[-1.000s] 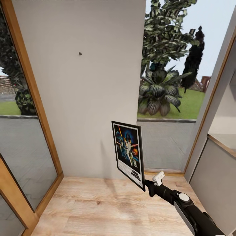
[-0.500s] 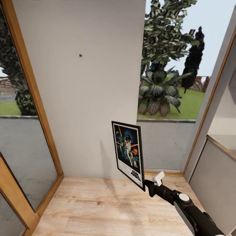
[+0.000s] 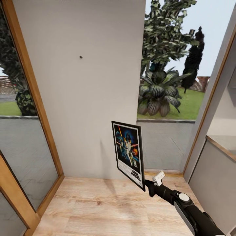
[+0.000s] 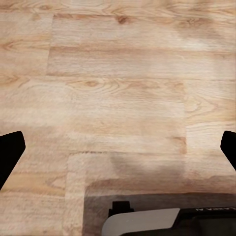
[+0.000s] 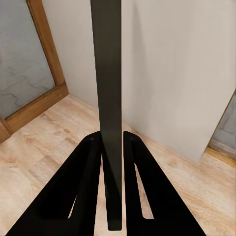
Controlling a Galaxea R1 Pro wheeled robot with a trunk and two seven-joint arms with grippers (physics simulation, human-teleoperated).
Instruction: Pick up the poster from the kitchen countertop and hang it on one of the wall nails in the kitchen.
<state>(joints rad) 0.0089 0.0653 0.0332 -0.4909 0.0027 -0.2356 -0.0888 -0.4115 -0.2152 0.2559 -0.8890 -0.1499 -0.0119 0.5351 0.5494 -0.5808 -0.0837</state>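
Note:
The poster [image 3: 128, 153] stands upright above the wooden floor, its Star Wars artwork facing me, held by its lower right corner in my right gripper [image 3: 146, 183]. The right wrist view has the poster [image 5: 110, 98] edge-on as a dark strip, with both black fingers [image 5: 86, 172] shut against it. A wall nail [image 3: 81, 57] sticks out of the light-grey wall [image 3: 82, 98], well above and to the left of the poster. My left gripper [image 4: 118, 152] hangs open over the floor, its dark fingertips [image 4: 10, 152] far apart. The kitchen countertop is partly in view at the right edge.
Wooden-framed glass panels [image 3: 26, 144] line the left side and a window [image 3: 170, 82] with plants outside is right of the wall. A grey cabinet or half-wall [image 3: 213, 170] stands at the right. Light wooden floor [image 3: 98, 206] lies between.
The whole picture has shifted slightly, the nail sitting a little lower in view, so the camera moved. The poster and right arm hold the same place.

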